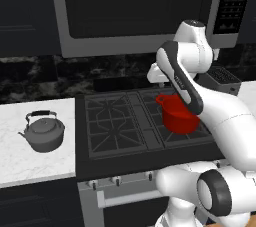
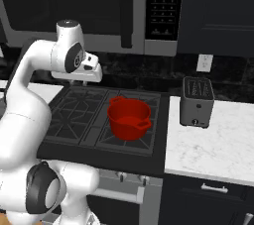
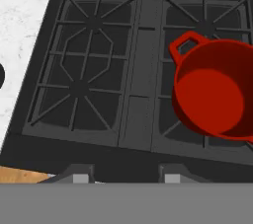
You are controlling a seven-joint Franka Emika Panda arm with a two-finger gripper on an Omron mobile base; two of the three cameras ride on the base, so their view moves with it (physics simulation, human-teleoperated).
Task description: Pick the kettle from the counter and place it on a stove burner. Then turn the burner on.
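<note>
- Here, the red pot (image 3: 212,90) sits empty on the right side of the stove (image 1: 125,121).
- The kettle (image 1: 44,131) stands on the counter (image 1: 20,161), left of the stove.
- The arm bends high over the stove's back; I cannot tell how wide the gripper is.

Dull grey metal kettle (image 1: 44,132), veined white marble counter (image 1: 30,146), matt black cast-iron grates (image 3: 84,65).

Dull-grey kettle (image 1: 44,132), red pot (image 2: 129,117)
</note>
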